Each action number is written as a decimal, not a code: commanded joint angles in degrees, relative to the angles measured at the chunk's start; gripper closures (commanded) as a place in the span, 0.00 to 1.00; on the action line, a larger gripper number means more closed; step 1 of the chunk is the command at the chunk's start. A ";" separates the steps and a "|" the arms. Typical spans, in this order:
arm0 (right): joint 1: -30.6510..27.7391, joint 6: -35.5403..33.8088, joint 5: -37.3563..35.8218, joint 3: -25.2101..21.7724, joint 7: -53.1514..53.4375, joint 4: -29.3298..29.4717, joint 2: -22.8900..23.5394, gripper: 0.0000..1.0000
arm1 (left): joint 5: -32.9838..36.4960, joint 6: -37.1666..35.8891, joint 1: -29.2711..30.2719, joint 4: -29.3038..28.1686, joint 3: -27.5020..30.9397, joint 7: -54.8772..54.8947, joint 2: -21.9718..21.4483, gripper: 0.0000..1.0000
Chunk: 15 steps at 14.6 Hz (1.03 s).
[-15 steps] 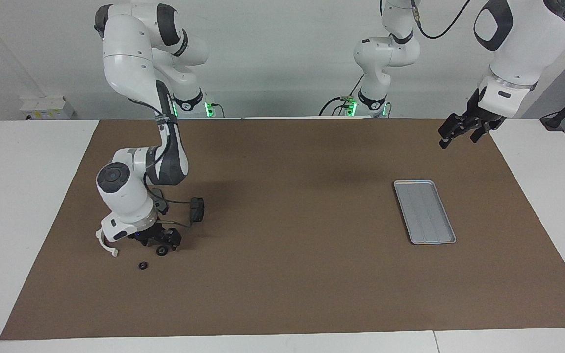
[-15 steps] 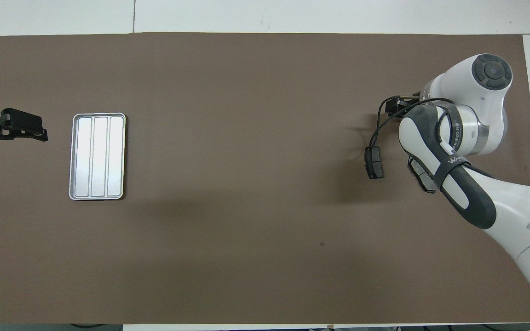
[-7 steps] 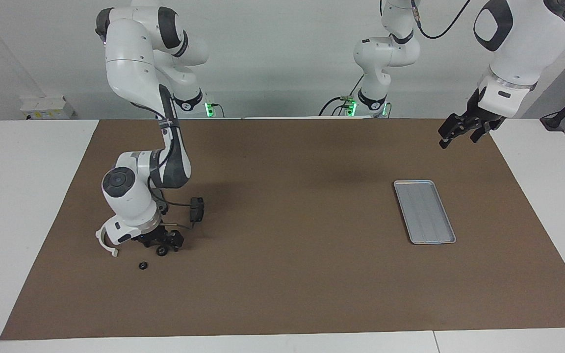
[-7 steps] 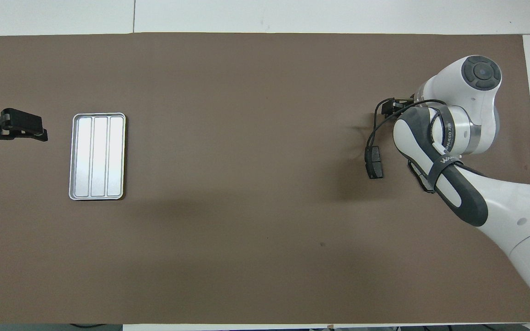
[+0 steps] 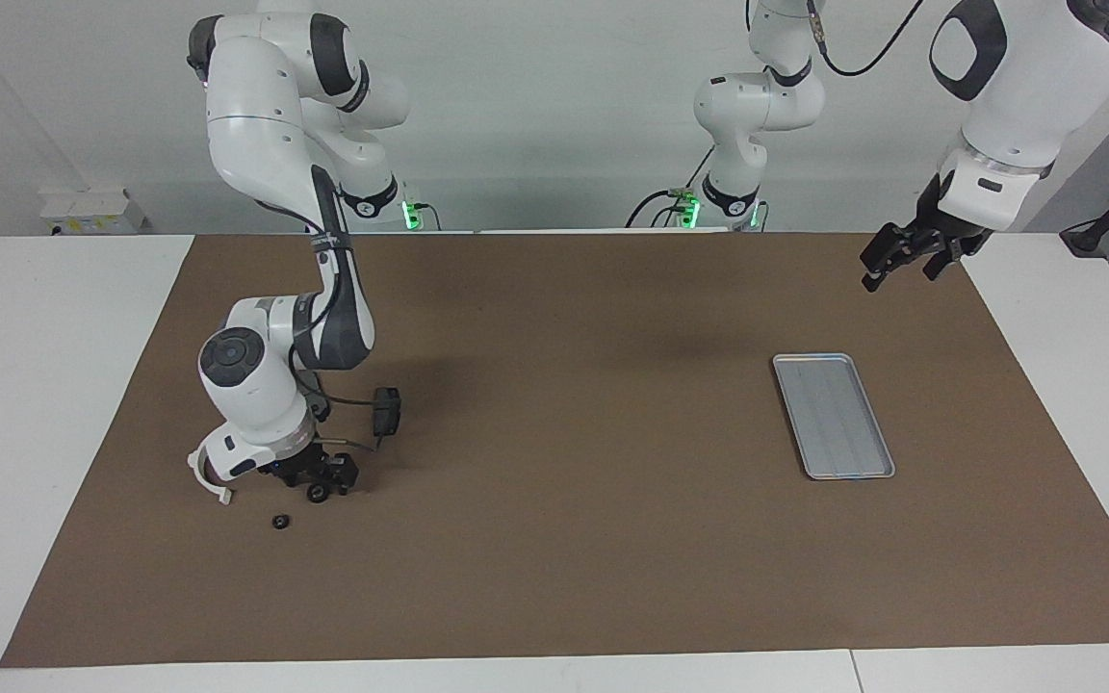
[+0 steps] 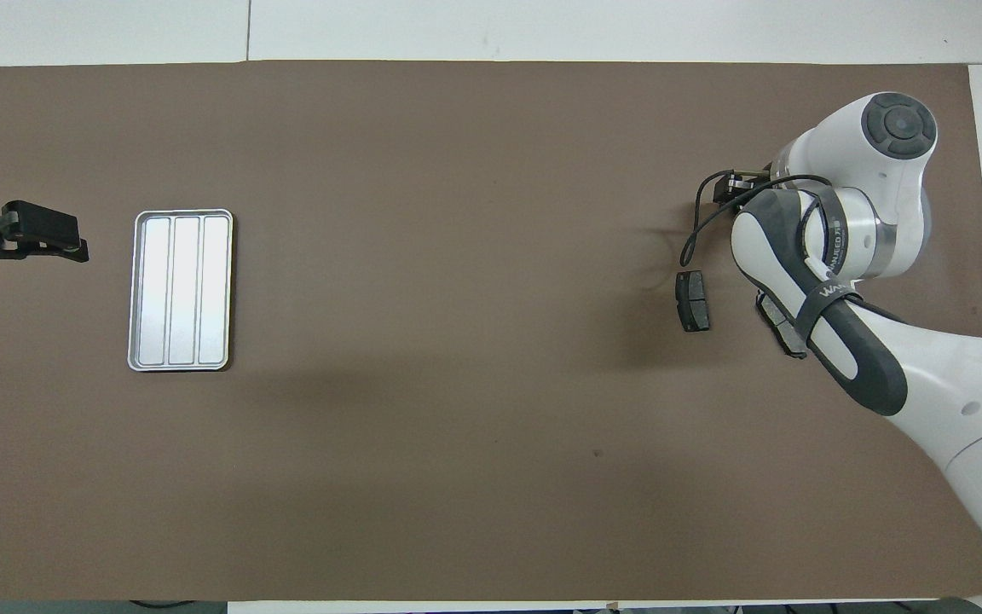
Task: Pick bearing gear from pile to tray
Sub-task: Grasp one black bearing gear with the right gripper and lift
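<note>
Black ring (image 5: 319, 494) sits at my right gripper (image 5: 322, 484), grip unclear; left gripper (image 5: 904, 258) waits open near tray (image 5: 834, 417).

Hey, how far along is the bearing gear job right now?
Nothing is delivered yet: the tray holds no parts. In hand: the right gripper is down at the pile, right at a small black ring; a grip isn't clear. Left gripper waits, jaws open. Lifting and carrying to the tray remain.

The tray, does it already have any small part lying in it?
No, in the overhead view the tray shows only its bare ridged metal floor, with no part lying in it.
</note>
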 commanded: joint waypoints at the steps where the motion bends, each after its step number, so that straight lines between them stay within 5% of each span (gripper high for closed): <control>1: -0.31 0.62 -0.47 0.33 1.79 2.01 1.80 0.26 | -0.28 -0.70 0.19 -1.03 -0.12 0.79 -1.36 0.00; 5: -0.58 1.59 -0.47 0.33 3.46 1.48 1.71 0.28 | -0.28 -0.62 0.19 -0.94 -0.12 0.79 -1.27 0.00; 8: -0.75 1.24 -0.30 0.33 3.55 1.39 1.71 0.45 | -0.28 -0.62 0.19 -1.03 -0.12 0.79 -1.27 0.00; 15: -0.75 1.32 -0.12 0.33 4.86 -1.33 1.28 0.43 | -0.11 -0.27 0.10 -2.79 -0.13 1.75 -2.24 0.00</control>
